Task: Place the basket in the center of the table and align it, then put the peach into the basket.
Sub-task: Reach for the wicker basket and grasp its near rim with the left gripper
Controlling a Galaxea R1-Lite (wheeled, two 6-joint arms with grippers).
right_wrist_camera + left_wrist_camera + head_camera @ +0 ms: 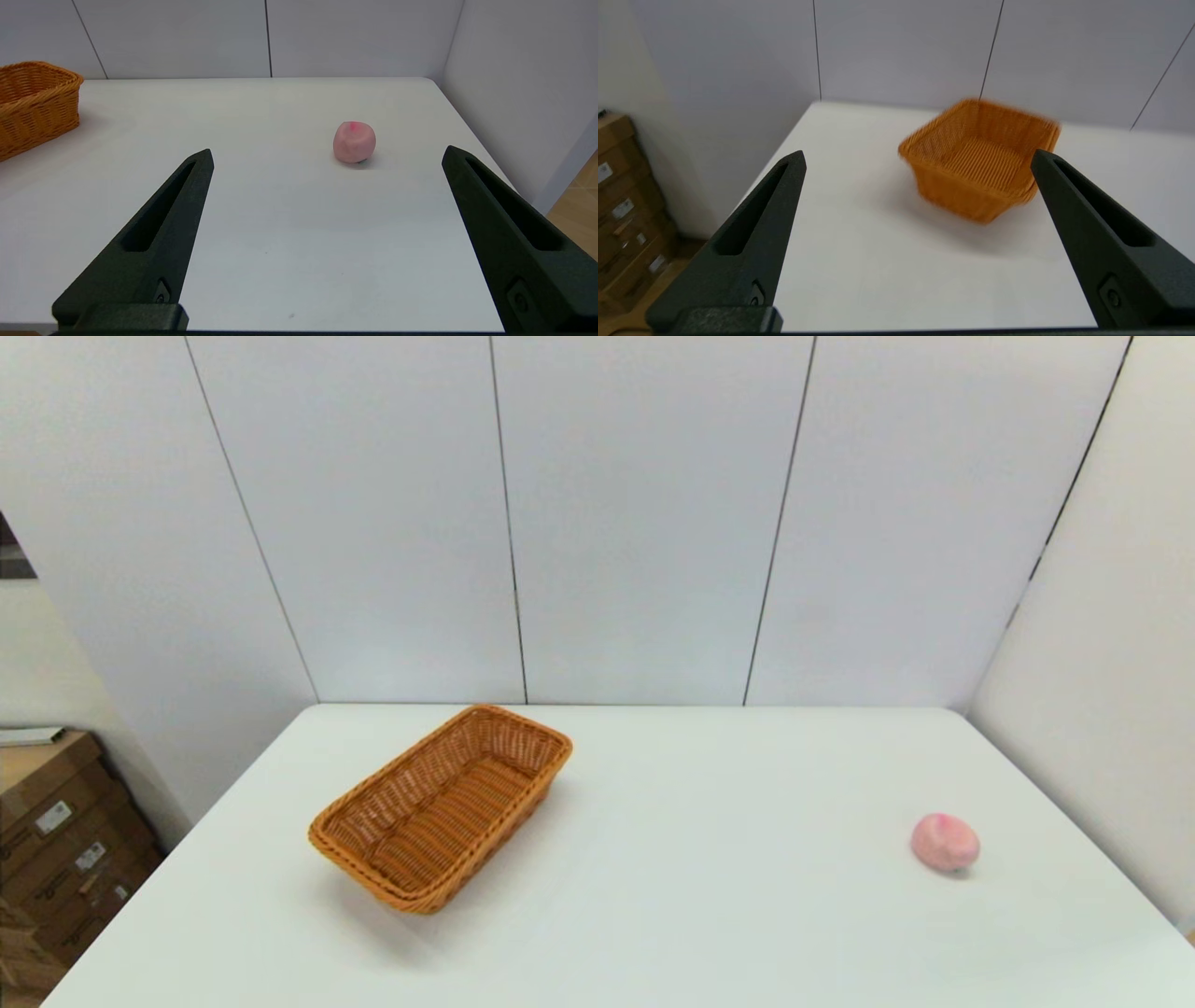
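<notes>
White table (709,896): one basket (439,807), one peach (945,842), well apart. Left fingers (775,205), right fingers (182,200) spread.

- The left gripper (917,158) has two long matte black fingers (752,233), wedge-shaped, each with a long hollow slot.
- The right gripper (327,156) looks the same; a small round screw sits near each finger's base.
</notes>
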